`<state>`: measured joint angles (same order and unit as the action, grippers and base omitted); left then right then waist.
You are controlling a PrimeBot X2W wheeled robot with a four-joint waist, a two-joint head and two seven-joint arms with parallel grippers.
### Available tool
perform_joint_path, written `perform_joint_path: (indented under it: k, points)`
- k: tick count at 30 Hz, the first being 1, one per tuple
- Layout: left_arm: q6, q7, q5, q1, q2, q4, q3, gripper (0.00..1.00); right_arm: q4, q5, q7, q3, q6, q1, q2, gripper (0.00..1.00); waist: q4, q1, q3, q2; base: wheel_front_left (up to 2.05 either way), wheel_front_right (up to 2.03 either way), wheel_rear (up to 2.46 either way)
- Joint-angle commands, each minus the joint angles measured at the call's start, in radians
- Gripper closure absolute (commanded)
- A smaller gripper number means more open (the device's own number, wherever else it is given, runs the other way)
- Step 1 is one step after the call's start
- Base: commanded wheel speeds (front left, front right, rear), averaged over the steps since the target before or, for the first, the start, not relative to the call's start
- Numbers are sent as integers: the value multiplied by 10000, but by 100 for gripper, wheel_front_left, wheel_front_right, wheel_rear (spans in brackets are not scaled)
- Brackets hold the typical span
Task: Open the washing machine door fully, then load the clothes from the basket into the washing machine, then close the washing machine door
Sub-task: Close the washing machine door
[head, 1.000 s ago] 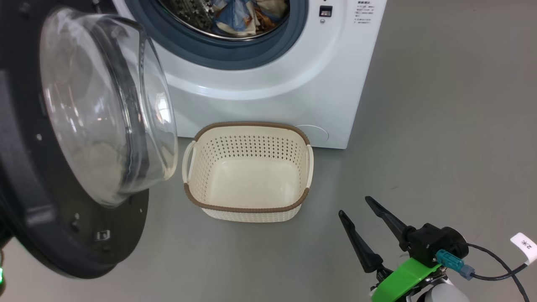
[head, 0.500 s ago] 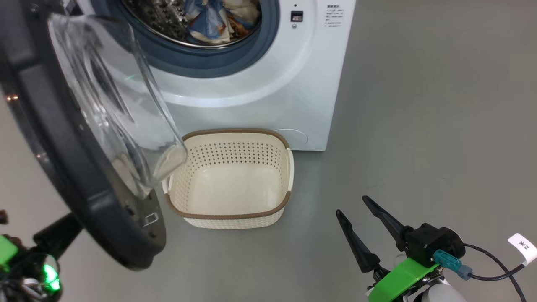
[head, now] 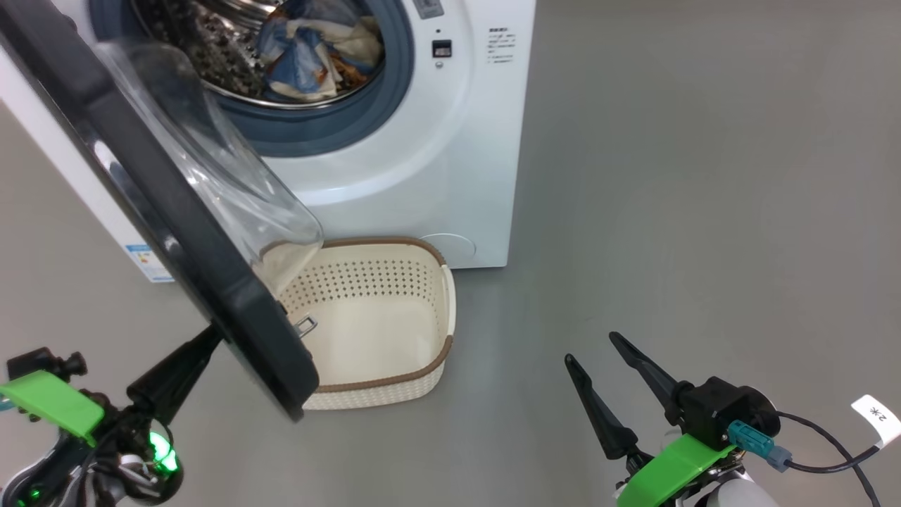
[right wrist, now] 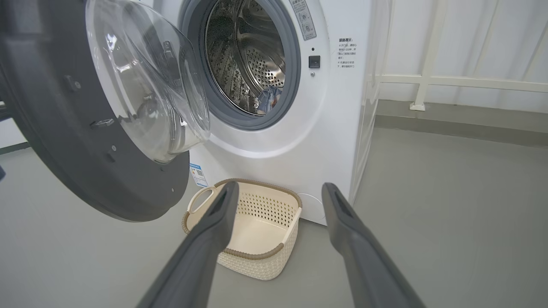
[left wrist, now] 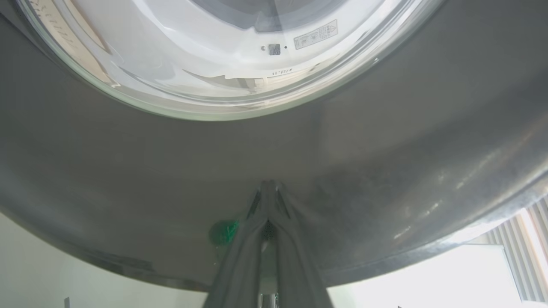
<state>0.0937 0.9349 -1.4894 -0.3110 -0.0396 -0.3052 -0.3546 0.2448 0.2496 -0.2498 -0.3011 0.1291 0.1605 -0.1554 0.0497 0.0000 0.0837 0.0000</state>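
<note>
The washing machine door stands partly swung, edge-on in the head view. Its glossy outer face lies directly ahead of the left claw, whose two fingers are pressed together on nothing. In the left wrist view their tips seem to rest against the door's dark rim, below the glass. This looks like the closing push, with loading done.

Beyond the door from that claw, the clothes lie in the drum of the washing machine, near its mouth. The basket sits empty on the floor, just past the door's lower edge and to the claw's right. Well off to that side, the right claw hovers with its fingers spread wide, holding nothing, with the basket ahead of it.

The main risk is slip. A narrow closed tip on a smooth, curved face can skate toward the edge as the door turns, and the push is lost. The door's lower edge appears to pass close over the basket's near corner, so a low sweep could knock it. Cloth lying near the mouth could be pinched in the seal. A push that stops short would leave the latch uncaught.
</note>
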Motion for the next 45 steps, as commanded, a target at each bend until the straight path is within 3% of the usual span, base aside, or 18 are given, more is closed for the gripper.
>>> perform_joint_path:
  k: [1,13,26,35,45]
  points:
    - [110,-107,-295,-422,-122,110,-57,100,-190,39,-120,-114,16,-66,57,0,-249,0,-121,0,0,0,0]
    - [350,-2174,-1292,-841,-108,-576,1688,100,-266,-19,-120,299,16,-118,38,0,-1375,0,-26,0,0,0,0]
    - [368,-4029,-2055,-1193,-107,-342,1956,100,-321,-48,-120,657,16,-366,172,0,-2528,0,95,0,0,0,0]
    - [369,-4209,-2190,-523,-107,361,1964,100,-614,-106,-120,836,16,-537,318,0,-2535,0,-174,0,0,0,0]
    - [369,-4894,-1745,1255,-107,2445,1999,100,-1144,-192,-120,1017,16,-852,360,0,-1739,0,-637,0,0,0,0]
